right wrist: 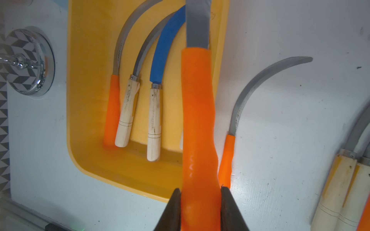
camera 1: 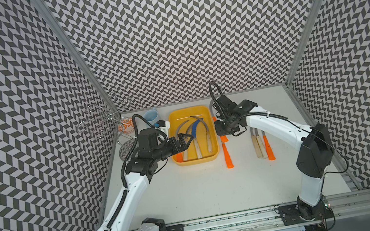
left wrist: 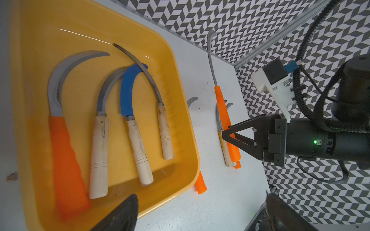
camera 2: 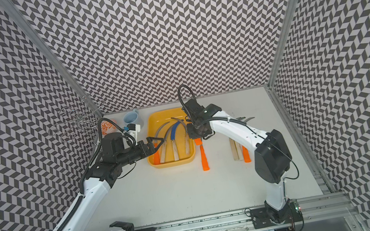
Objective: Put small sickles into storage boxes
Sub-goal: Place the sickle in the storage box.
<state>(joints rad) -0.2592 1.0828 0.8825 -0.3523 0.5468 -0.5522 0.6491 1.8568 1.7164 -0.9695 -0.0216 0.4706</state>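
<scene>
Small sickle (right wrist: 198,120): we clamp its orange handle in our right hand (right wrist: 200,192) so the blade leads by the yellow tray (right wrist: 90,100) rim; our left hand (camera 1: 187,140) hangs open, empty.

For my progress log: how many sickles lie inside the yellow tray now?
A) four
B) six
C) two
A: the yellow tray holds one orange-handled sickle and three wooden-handled sickles, one of them blue-bladed; the right gripper grips a fifth sickle, not yet laid in.
</scene>
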